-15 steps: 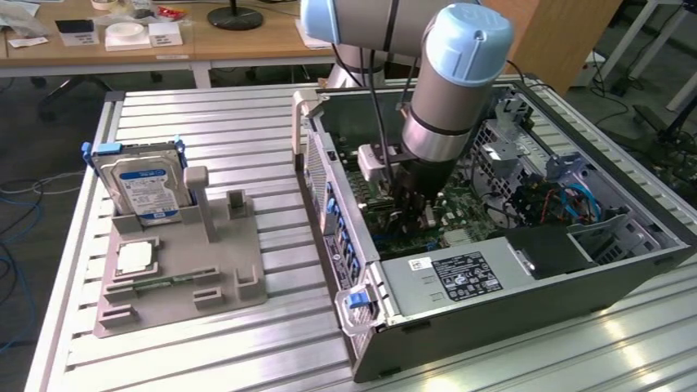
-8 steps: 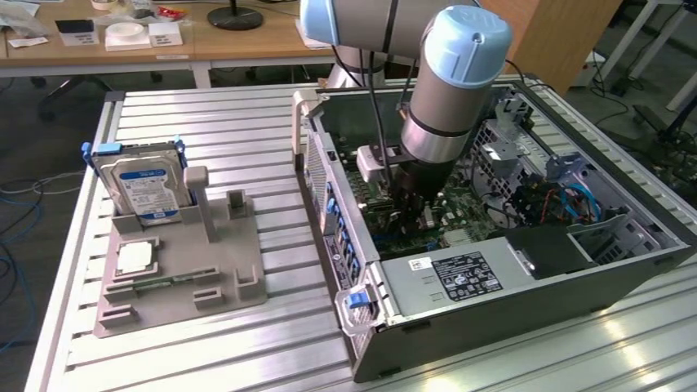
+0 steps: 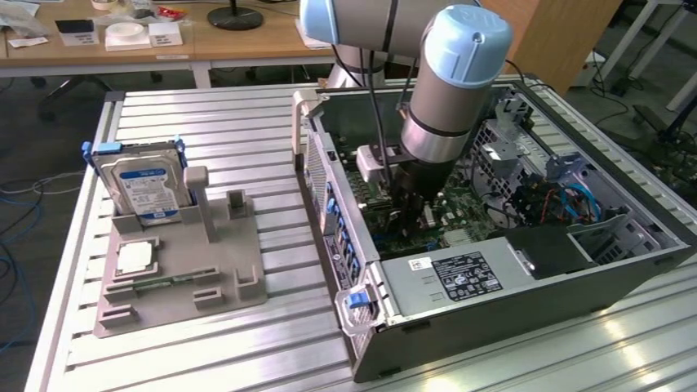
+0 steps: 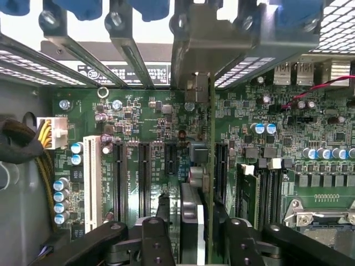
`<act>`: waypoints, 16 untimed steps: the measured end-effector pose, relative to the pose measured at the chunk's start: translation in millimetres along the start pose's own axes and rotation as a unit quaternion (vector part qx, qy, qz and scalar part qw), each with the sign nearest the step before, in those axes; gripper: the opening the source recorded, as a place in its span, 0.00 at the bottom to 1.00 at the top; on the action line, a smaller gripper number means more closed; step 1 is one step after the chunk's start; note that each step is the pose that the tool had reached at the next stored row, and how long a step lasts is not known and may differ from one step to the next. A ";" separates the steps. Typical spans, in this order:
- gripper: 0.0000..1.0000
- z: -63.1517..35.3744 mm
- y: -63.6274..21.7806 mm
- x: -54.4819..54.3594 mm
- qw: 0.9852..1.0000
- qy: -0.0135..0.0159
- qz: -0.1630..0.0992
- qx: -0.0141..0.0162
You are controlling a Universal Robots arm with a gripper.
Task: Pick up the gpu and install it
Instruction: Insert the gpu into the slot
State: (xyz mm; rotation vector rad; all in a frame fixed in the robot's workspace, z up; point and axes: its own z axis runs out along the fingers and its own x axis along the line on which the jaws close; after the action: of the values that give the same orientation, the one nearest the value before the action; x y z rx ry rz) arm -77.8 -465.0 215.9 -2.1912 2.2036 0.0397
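Fingers: the gripper [image 4: 194,244] stands low in the wrist view, its black fingers [image 4: 157,238] on either side of the gpu, close by its faces; contact cannot be told, nor whether they grip it.
Gpu: the gpu [image 4: 211,183] stands on edge between the fingers, a thin green board running up the motherboard beside the black expansion slots, its grey metal bracket [image 4: 208,47] at the case's rear slot openings.
Motherboard: the green motherboard [image 4: 144,122] lies flat under the card, with a white slot [image 4: 92,174] and black slots [image 4: 145,177] side by side, and blue-topped capacitors [image 4: 61,199] near the yellow-wired plug [image 4: 52,133].
Arm: in the exterior view the arm [image 3: 446,90] reaches straight down into the open computer case [image 3: 490,327], the gripper [image 3: 412,208] low over the board.
Power supply: a grey box with a black label [image 3: 463,278] sits in the case's near end.
Holder: on the exterior view's left a grey holder [image 3: 179,282] lies on the slatted bench [image 3: 218,359], well apart from the case.
Hard drive: a blue-labelled hard drive [image 3: 147,188] stands upright in the holder.
Chip: a small square silver chip [image 3: 133,259] lies flat in the holder, nearer than the drive.
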 end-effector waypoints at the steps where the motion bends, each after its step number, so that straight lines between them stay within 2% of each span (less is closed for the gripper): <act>1: 0.42 -1.9 -0.1 -0.1 1.000 0.000 0.000 0.000; 8: 0.42 -25.5 -0.1 -1.1 1.000 0.000 0.000 0.005; 16: 0.42 -57.7 -0.2 -2.4 1.000 0.000 0.000 0.007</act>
State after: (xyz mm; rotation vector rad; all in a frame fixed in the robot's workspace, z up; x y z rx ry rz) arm -77.9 -465.0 273.6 -2.1844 2.1964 0.0233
